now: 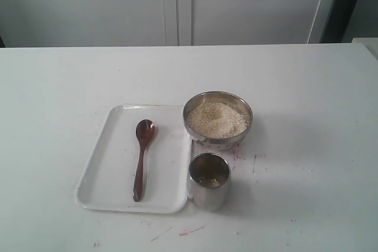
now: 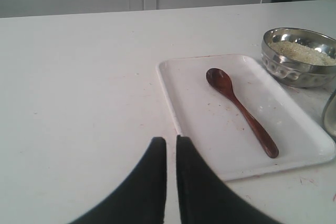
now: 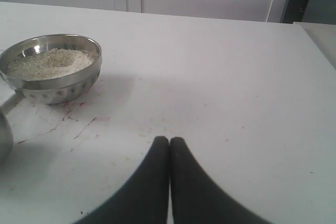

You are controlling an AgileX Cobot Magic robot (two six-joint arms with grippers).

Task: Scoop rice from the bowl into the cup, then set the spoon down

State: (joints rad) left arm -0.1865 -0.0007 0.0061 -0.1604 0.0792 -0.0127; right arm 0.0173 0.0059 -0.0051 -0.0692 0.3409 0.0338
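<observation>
Spoon [image 1: 140,160]: lies flat on white tray [image 1: 106,163], untouched, just left of bowl [image 1: 218,141] of rice [image 1: 216,119] and cup [image 1: 208,196] on desk [image 1: 307,116]. Left tool [image 2: 171,141]: pressed nearly together, thin slit only, empty, near tray's edge, well apart from spoon. Right tool [image 3: 169,140]: pressed together, empty, over bare desk, well apart from bowl.

White table [image 1: 307,116] with faint red marks [image 1: 192,230], white tray [image 1: 112,163], steel bowl [image 1: 218,141] beside it, cup [image 1: 207,196] perhaps touching tray
</observation>
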